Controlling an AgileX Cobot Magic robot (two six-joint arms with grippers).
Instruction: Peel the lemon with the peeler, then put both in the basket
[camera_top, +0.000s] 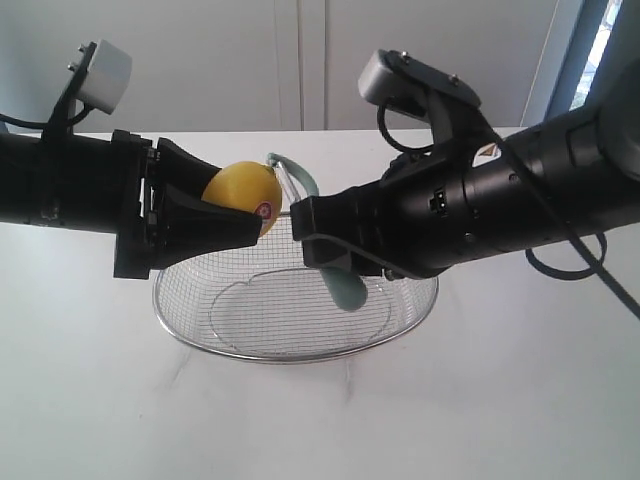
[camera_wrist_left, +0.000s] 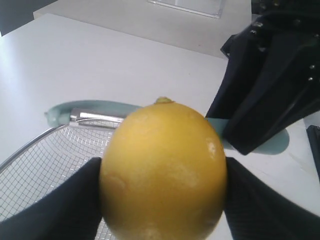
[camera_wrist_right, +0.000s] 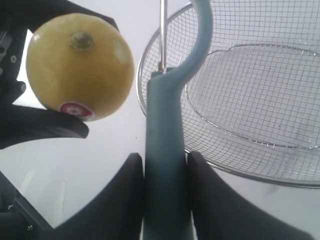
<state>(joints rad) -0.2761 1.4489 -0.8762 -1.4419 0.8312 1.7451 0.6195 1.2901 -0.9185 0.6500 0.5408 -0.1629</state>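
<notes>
A plain white tabletop (camera_top: 520, 400) runs back to pale cabinet doors, and the wire basket (camera_top: 300, 355) sits on it in the middle. Both tools hang in the air above it.

Your left fingers (camera_top: 205, 228) are clamped on either side of the lemon (camera_top: 243, 195), which hangs over the basket's 10 o'clock rim in the exterior view. Your right fingers (camera_wrist_right: 125, 200) are closed on the handle of the peeler (camera_top: 345, 288). Its loop head points up towards 12 o'clock, just beside the lemon. The right wrist view shows a narrow gap between the blade and the peel.

The main risk is the lemon. It is round and pinched at only two spots, so a hard push from the blade could spin it or squeeze it out. If it drops, it may hit the rim and roll off across the tabletop. The thick, smooth handle could also twist in your grip, so the blade skids over the peel instead of biting.
</notes>
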